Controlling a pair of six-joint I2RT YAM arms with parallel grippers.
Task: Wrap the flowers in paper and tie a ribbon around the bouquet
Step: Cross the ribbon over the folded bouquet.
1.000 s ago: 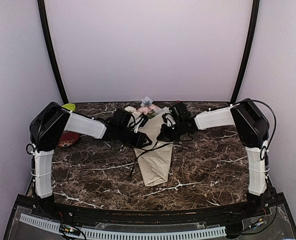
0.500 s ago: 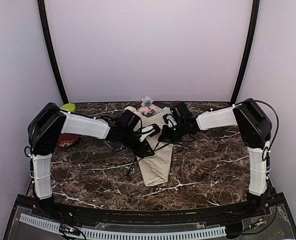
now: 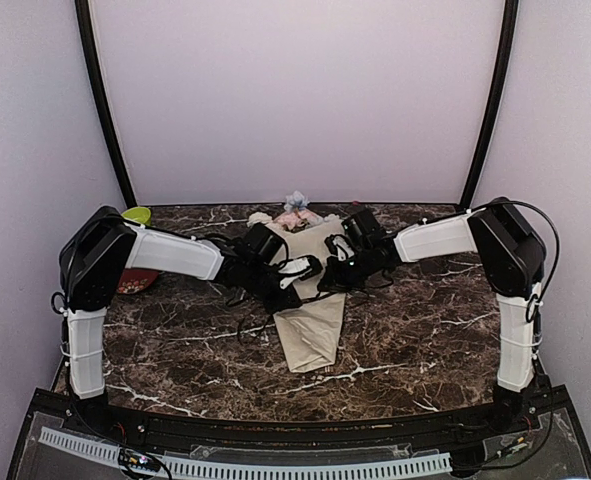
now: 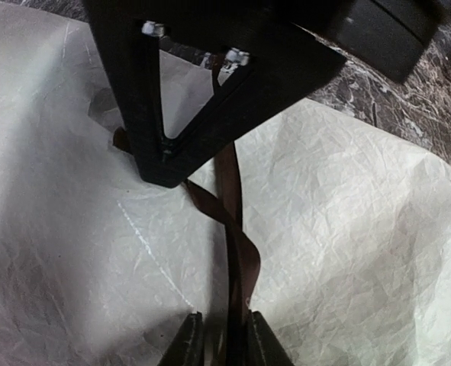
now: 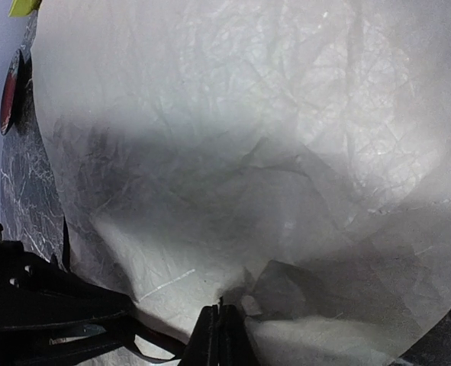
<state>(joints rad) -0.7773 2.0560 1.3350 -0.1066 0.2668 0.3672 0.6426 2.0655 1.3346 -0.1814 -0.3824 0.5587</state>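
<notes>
Only my left wrist view shows the ribbon (image 4: 230, 183) between the left end effector (image 4: 223, 324), nearly closed; whether it is clamped, I cannot tell. The right end effector (image 5: 218, 324) is pressed closed at the paper (image 5: 210, 114).

The ribbon (image 4: 236, 252) runs off the bottom edge between the left hand's (image 4: 225, 343) fingers (image 4: 188, 349).

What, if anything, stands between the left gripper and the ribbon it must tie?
Nothing visible does. The ribbon runs twisted between the fingers of the left gripper, over the crinkled paper.
</notes>
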